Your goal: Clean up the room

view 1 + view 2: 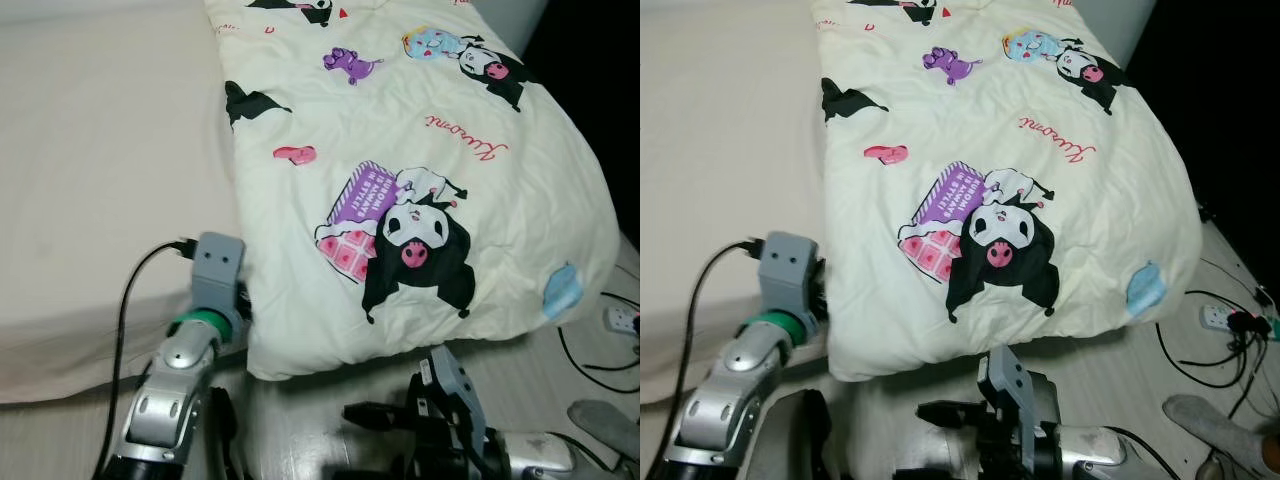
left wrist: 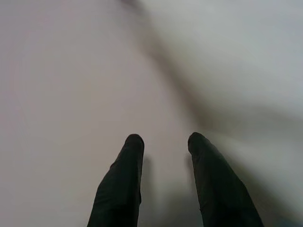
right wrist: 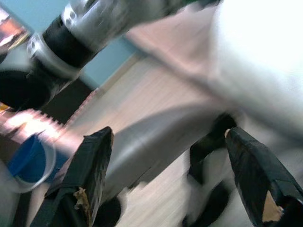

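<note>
Bedding is taking up most of what I am seeing: a bare beige mattress [image 1: 90, 180] is spreading out on the robot's left, and a cream cartoon-print quilt [image 1: 400, 170] is lying folded over its right half, the quilt's left edge running down the middle of the bed and its near edge bulging over the mattress front toward the pale floor [image 1: 570, 370]. Beyond the quilt's right side the room is dropping into darkness, and the strip of floor there is holding a white power strip [image 1: 621, 319] with black cables [image 1: 590, 360] trailing from it and a grey slipper [image 1: 610, 422] near the corner. The left arm [image 1: 185, 370] is reaching up against the mattress front, right at the quilt's lower left corner; the left gripper [image 2: 163, 156] is showing its two black fingers [image 2: 128, 161] a moderate gap apart, pointing at blurred pale fabric with nothing between them. The right gripper [image 3: 165, 189] is hanging low over the floor in front of the bed, its fingers [image 3: 90, 165] spread wide and holding nothing, with the robot's own silver limbs blurring past beyond them and a small blue container [image 3: 28, 161] off to one side.
</note>
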Motion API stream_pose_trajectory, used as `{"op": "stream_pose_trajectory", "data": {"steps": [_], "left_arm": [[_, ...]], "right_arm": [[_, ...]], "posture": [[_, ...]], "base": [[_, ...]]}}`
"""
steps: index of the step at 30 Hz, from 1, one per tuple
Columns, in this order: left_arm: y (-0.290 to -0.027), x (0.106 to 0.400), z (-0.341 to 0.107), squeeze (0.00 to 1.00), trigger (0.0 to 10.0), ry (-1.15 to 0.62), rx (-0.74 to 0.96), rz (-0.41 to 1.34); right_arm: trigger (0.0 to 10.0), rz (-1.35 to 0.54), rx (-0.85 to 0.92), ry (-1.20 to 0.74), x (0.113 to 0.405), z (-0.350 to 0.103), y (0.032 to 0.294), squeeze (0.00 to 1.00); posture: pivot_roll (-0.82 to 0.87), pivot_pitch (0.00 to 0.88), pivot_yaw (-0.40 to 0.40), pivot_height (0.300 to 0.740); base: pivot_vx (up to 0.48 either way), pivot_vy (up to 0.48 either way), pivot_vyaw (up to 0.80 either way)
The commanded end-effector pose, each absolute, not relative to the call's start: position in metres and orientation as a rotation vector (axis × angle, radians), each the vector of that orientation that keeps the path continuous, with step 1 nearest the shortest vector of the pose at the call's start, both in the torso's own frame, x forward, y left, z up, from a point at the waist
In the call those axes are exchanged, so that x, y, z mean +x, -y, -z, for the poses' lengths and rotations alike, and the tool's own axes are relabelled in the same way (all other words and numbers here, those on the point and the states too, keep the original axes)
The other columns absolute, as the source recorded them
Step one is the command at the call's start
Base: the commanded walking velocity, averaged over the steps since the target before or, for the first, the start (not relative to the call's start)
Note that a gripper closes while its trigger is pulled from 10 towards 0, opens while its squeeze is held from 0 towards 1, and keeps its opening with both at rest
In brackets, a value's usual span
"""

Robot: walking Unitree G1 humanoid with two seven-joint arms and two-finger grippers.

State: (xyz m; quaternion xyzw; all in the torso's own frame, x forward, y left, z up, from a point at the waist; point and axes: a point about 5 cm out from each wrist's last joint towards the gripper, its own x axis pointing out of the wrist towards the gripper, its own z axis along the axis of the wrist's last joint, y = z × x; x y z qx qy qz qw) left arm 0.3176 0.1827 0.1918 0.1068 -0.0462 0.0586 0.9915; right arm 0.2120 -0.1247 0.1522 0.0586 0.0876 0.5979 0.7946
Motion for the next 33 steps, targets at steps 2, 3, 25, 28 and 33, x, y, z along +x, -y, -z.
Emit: {"op": "stream_pose_trajectory", "data": {"steps": [2, 3, 25, 28, 33], "left_arm": [[-0.211, 0.308, -0.2, 0.0, 10.0, 0.134, 0.237, -0.255], [-0.22, 0.303, -0.205, 0.0, 10.0, 0.145, 0.225, -0.275], [-0.097, 0.285, -0.176, 0.0, 10.0, 0.084, 0.161, 0.484], [-0.084, 0.292, -0.147, 0.0, 10.0, 0.09, 0.404, 0.466], [-0.114, 0.294, -0.08, 0.0, 10.0, -0.199, 0.516, 0.346]], "right_arm": [[10.0, -1.166, 0.123, -0.066, 0.227, -0.166, 0.129, 0.0], [10.0, -1.085, 0.125, 0.008, 0.24, -0.176, 0.133, 0.0], [10.0, -0.268, 0.188, 0.393, 0.303, -0.232, 0.202, 0.0], [10.0, -0.236, 0.186, 0.408, 0.305, -0.236, 0.208, 0.0], [10.0, -0.213, 0.201, 0.417, 0.306, -0.235, 0.206, 0.0]], "posture": [[-0.08, 0.25, 0.109, 0.45], [-0.07, 0.243, 0.105, 0.45], [-0.1, 0.181, 0.059, 0.45], [-0.11, 0.182, 0.059, 0.45], [-0.12, 0.18, 0.062, 0.45]], "base": [[0.0, 0.0, 0.0], [0.0, 0.0, 0.0], [0.0, 0.0, 0.0], [0.0, 0.0, 0.0], [0.0, 0.0, 0.0]]}}
